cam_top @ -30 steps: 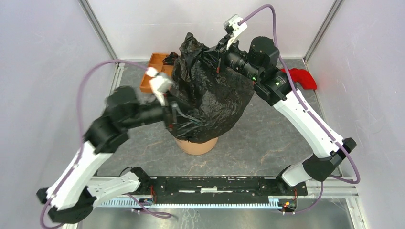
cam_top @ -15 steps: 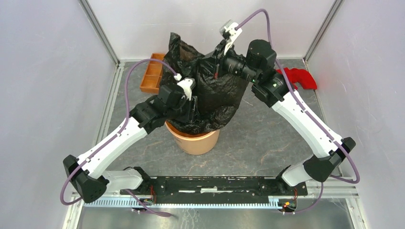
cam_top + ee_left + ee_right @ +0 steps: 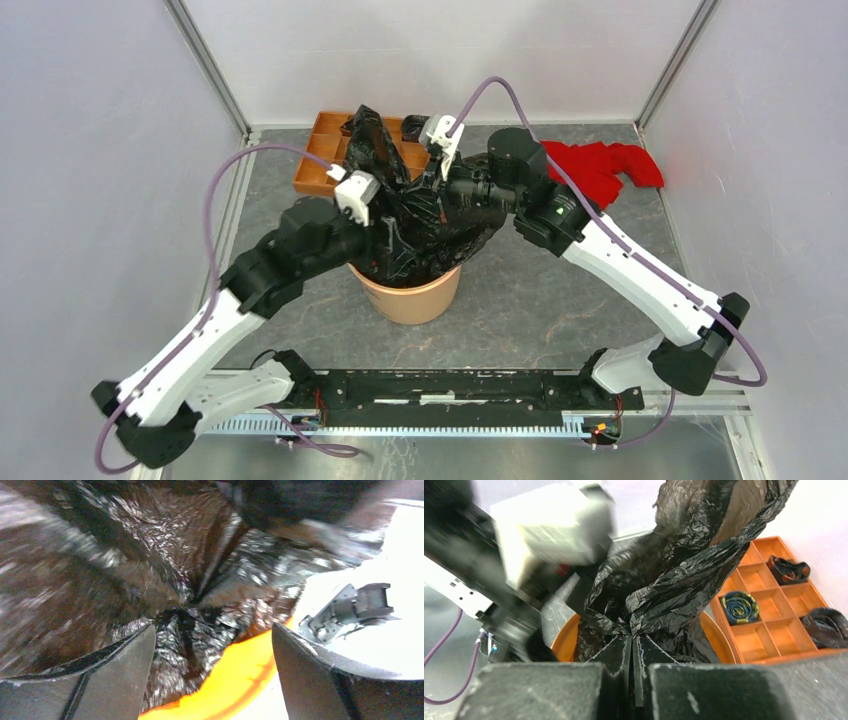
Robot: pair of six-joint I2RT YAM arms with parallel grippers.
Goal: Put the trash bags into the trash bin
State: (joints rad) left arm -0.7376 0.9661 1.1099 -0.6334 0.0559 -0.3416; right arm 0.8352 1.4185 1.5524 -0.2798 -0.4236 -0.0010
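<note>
Two arms crowd in over the trash bin (image 3: 405, 300), which stands just left of centre in the overhead view on the grey bench (image 3: 560, 290). The trash bag (image 3: 430, 225) is heaped on the bin's mouth. Its lower folds sit down inside the rim, and the rest bulges above it, with one crumpled peak poking toward the top of the frame.

Over to the left wrist view. The left pincer (image 3: 214, 635) has its two fingers standing wide apart at the bottom corners of the frame, gripping nothing. Wrinkled, glossy film fills the space beyond them, blurred across the upper left. A curve of orange bin rim shows at bottom centre, right below the plastic.

Now the right wrist view. The right pincer (image 3: 632, 652) has its fingers pressed together at bottom centre, clamped on a gathered fold of the bag. From that pinch the film fans upward to the top edge of the frame. The bin's orange rim curves on either side of the pinched fold.

At the right of this view sits the wooden tray (image 3: 774, 605), with dark rolled bundles (image 3: 739, 607) in several of its square compartments. The overhead view shows the tray at upper left, partly hidden behind the bag's peak. A red cloth (image 3: 600, 165) lies rumpled on the bench at upper right, well apart from the bin.
</note>
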